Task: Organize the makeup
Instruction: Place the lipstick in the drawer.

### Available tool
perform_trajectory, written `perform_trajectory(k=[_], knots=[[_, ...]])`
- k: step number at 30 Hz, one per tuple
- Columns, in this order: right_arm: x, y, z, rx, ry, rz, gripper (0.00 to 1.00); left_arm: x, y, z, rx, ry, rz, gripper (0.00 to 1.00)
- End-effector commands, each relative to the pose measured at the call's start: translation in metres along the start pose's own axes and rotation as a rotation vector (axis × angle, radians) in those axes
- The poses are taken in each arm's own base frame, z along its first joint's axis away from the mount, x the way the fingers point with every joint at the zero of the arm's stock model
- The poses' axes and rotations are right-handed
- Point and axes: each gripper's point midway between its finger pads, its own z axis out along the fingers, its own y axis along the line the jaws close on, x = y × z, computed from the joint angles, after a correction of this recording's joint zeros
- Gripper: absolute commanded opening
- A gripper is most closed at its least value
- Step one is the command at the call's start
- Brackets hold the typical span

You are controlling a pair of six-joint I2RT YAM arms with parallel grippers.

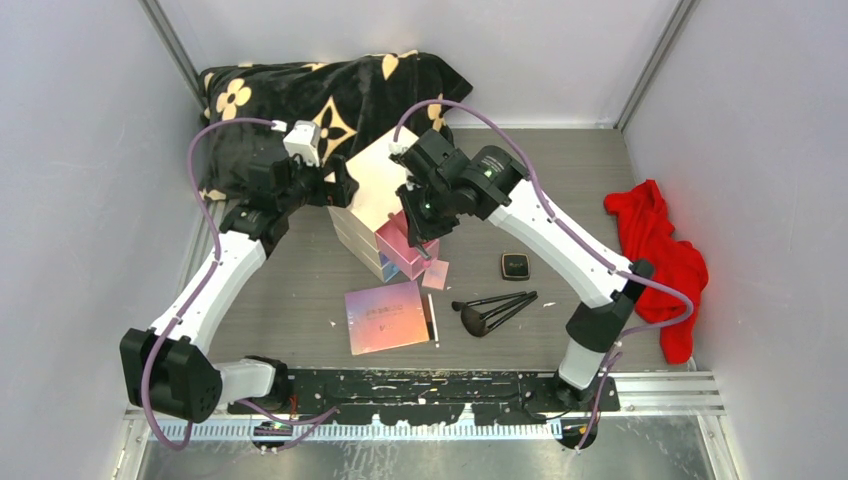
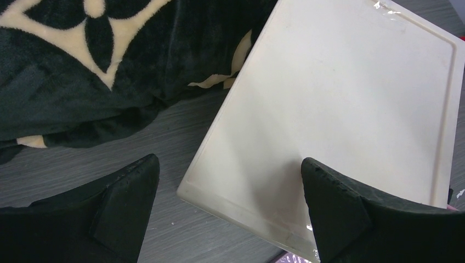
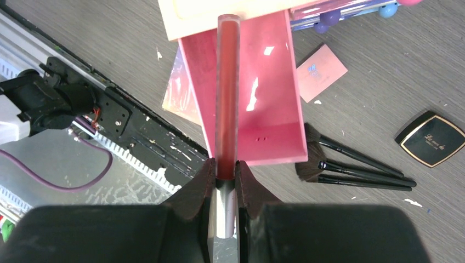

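We see the right gripper (image 3: 225, 167) pinched narrowly on a thin pink stick (image 3: 227, 93), perhaps a lip gloss, which reaches out from the fingertips over the open pink drawer (image 3: 268, 109). The left gripper (image 2: 227, 164) hangs spread wide, holding nothing, above the cream box (image 2: 340, 98). Brushes (image 3: 351, 164) lie just beside the drawer.

The left arm (image 1: 225, 275) and right arm (image 1: 545, 220) share one build: white shells between bulky black joints (image 1: 172, 372). The left tool (image 2: 230, 211) has two broad black fingers (image 2: 127, 205), matte and slightly rough, with angled edges. The right tool (image 3: 224, 171) shows the same dark wedges ahead of a blocky black body. Behind each tool a thin lilac cable (image 1: 192, 150) loops back along the arm. A small white box (image 1: 301, 140) sits just behind the left tool.
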Motion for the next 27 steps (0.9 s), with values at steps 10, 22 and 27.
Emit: perform_trajectory(k=[10, 22, 27], knots=[[0.005, -0.002, -0.006, -0.018, 0.016, -0.009, 0.01, 0.005, -0.002, -0.003, 0.017, 0.013, 0.013, 1.0], [0.006, -0.002, -0.005, -0.033, 0.006, -0.002, 0.01, 0.006, -0.001, -0.004, 0.011, 0.014, 0.017, 1.0], [-0.01, -0.001, -0.001, -0.035, -0.011, -0.015, 0.01, 0.005, 0.0, -0.005, 0.004, 0.013, 0.019, 1.0]])
